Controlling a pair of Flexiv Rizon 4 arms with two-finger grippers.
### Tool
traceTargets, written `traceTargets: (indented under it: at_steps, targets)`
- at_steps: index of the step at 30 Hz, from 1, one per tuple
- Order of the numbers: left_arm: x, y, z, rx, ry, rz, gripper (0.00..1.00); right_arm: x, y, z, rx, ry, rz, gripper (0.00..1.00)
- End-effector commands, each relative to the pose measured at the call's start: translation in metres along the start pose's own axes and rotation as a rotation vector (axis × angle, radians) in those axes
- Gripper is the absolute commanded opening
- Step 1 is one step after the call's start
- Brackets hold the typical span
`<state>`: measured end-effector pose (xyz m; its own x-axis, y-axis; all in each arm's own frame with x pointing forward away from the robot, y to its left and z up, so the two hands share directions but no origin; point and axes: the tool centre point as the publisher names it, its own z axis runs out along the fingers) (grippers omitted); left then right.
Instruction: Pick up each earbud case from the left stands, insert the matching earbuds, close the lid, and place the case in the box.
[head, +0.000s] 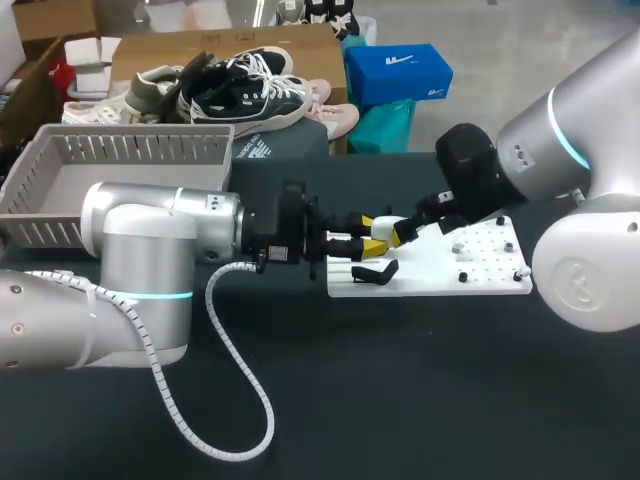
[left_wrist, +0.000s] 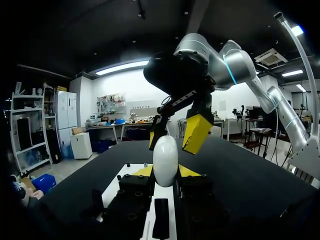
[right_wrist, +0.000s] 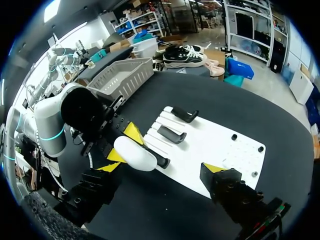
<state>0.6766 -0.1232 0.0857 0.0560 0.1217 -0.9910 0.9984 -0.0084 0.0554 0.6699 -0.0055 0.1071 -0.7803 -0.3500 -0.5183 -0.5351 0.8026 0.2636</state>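
A white, egg-shaped earbud case (left_wrist: 165, 157) is held on its side between the yellow tips of my left gripper (left_wrist: 165, 172), which is shut on its lower part. The lid looks closed. In the head view the case (head: 384, 227) hangs just above the left end of the white board (head: 440, 282), with my left gripper (head: 370, 235) coming in from the left. My right gripper (head: 403, 230) meets it from the right, open, its yellow fingers (left_wrist: 196, 132) straddling the case's top without touching. From the right wrist, the case (right_wrist: 135, 153) lies ahead of my right gripper (right_wrist: 161, 168).
Black curved stands (right_wrist: 171, 134) sit on the white board's (right_wrist: 215, 145) left half, and small black pieces (head: 462, 276) on its holed right half. A grey slatted basket (head: 60, 225) stands at the table's far left. A white cable (head: 240, 400) loops over the near table.
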Motion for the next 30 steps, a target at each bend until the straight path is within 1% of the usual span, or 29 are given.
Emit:
traceTargets:
  at_steps: [1,14,23,30]
  targets:
    - [0.0004,-0.0006,0.0001,-0.003,-0.002,0.001,0.00,-0.0013,0.0015,0.0012,0.011,0.003,0.002,1.00]
    - [0.0004,-0.0006,0.0001,-0.003,-0.002,0.001,0.00,-0.0046,0.0003,0.0018,0.019,0.007,-0.001,1.00]
    - [0.0004,-0.0006,0.0001,-0.003,-0.002,0.001,0.00,-0.0020,0.0014,0.0031,0.015,0.014,0.000,1.00]
    - [0.0004,-0.0006,0.0001,-0.003,-0.002,0.001,0.00,-0.0020,-0.0027,0.0037,0.023,0.015,0.007,1.00]
